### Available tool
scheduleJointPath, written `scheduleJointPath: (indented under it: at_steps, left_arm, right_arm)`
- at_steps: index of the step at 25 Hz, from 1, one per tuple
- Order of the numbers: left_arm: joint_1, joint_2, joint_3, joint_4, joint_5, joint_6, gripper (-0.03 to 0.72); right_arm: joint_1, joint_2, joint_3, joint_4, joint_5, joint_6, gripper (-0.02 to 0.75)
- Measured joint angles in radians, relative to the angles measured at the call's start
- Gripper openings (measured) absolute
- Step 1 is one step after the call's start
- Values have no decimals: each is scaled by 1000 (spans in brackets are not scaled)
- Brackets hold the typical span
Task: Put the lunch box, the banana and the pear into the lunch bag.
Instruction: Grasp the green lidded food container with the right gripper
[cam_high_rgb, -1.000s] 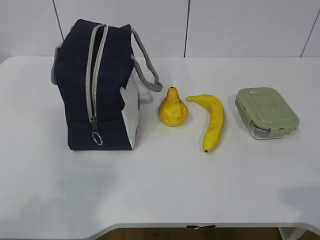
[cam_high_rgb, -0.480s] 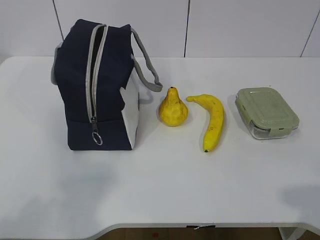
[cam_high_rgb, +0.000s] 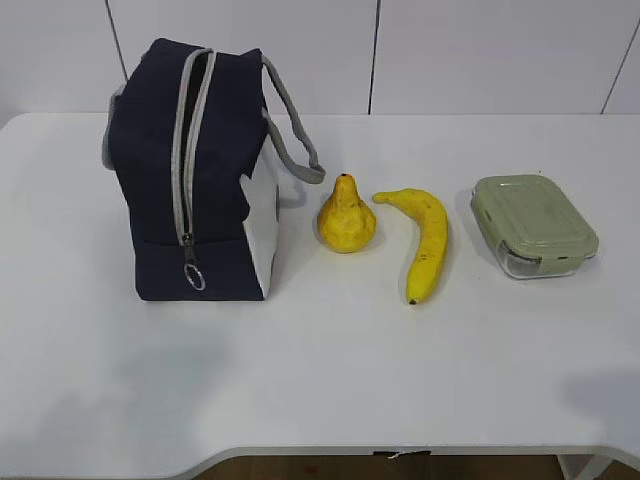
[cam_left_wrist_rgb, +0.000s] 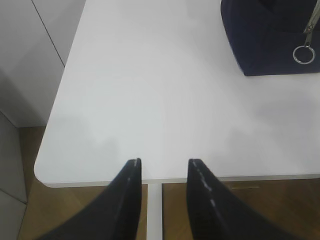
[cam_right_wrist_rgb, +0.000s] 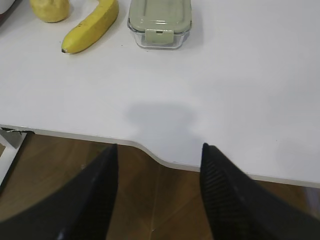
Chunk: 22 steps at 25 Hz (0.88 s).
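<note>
The navy lunch bag (cam_high_rgb: 195, 170) stands at the left with its grey zipper strip facing me and the metal ring pull (cam_high_rgb: 194, 277) low; its corner shows in the left wrist view (cam_left_wrist_rgb: 270, 40). The yellow pear (cam_high_rgb: 346, 217) stands to its right, then the curved banana (cam_high_rgb: 427, 243), then the lunch box (cam_high_rgb: 533, 224) with its sage-green lid. The right wrist view shows the lunch box (cam_right_wrist_rgb: 160, 22), banana (cam_right_wrist_rgb: 91, 27) and pear (cam_right_wrist_rgb: 49, 9) far ahead. My left gripper (cam_left_wrist_rgb: 163, 161) is open and empty over the table's front edge. My right gripper (cam_right_wrist_rgb: 159, 145) is open and empty beyond the front edge.
The white table (cam_high_rgb: 330, 370) runs to a front edge with a curved notch (cam_right_wrist_rgb: 150, 152). A white panelled wall stands behind. Brown floor lies under both grippers. Neither arm shows in the exterior view.
</note>
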Motion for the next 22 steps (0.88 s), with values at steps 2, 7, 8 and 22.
scheduleJointPath:
  at_steps: [2,7,8,22]
  left_arm:
    - [0,0,0,0,0,0,237]
    - [0,0,0,0,0,0,237]
    - [0,0,0,0,0,0,237]
    - [0,0,0,0,0,0,237]
  right_arm:
    - [0,0,0,0,0,0,430]
    - [0,0,0,0,0,2,422]
    - [0,0,0,0,0,2,424]
    - [0,0,-2,121,-6,20,430]
